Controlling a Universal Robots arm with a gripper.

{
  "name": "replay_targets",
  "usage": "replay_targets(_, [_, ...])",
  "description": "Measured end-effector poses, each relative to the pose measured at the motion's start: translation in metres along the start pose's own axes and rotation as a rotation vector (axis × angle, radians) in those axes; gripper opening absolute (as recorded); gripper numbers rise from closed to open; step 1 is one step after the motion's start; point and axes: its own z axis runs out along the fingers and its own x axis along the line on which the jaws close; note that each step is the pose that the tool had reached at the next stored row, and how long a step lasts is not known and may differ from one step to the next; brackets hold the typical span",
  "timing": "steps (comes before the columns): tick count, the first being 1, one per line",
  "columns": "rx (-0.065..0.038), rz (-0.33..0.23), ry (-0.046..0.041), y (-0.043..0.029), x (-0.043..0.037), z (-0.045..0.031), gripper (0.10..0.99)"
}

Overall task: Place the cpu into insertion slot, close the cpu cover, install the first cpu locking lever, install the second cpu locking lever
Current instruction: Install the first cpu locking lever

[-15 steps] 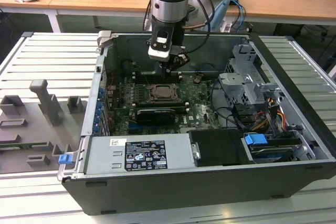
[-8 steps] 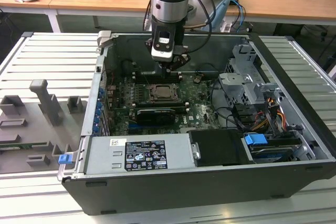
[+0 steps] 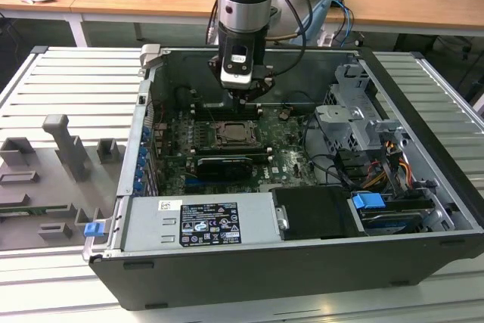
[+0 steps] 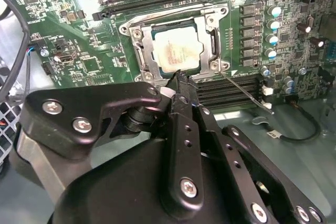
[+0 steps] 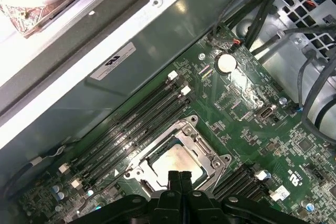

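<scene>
The cpu (image 4: pixel 176 51) lies flat in the insertion slot (image 4: pixel 137 45) on the green board, its pale metal top showing through the window of the cpu cover (image 4: pixel 207 22). The silvery cover frame lies down around the chip. A thin metal locking lever (image 4: pixel 247 92) juts out from one corner of the socket, over the memory slots. My gripper (image 4: pixel 177 74) is shut with nothing between its fingers, its tips just above the socket's edge. In the first wrist view the gripper (image 5: pixel 180 174) hangs over the cpu (image 5: pixel 176 161). From outside, the gripper (image 3: pixel 240 98) hovers just behind the socket (image 3: pixel 238 135).
The board sits inside an open black computer case (image 3: pixel 423 209). Long black memory slots (image 5: pixel 134 124) flank the socket. A grey power supply (image 3: pixel 204 221) fills the front, drive cages and cables (image 3: pixel 363 134) the exterior view's right. Grey fixtures (image 3: pixel 68 149) stand on the table at the left.
</scene>
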Motion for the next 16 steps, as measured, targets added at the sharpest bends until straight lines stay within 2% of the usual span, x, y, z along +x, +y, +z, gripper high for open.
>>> replay_targets(16, [0.001,-0.072,0.0043,-0.0001,-0.0001,0.0,0.106])
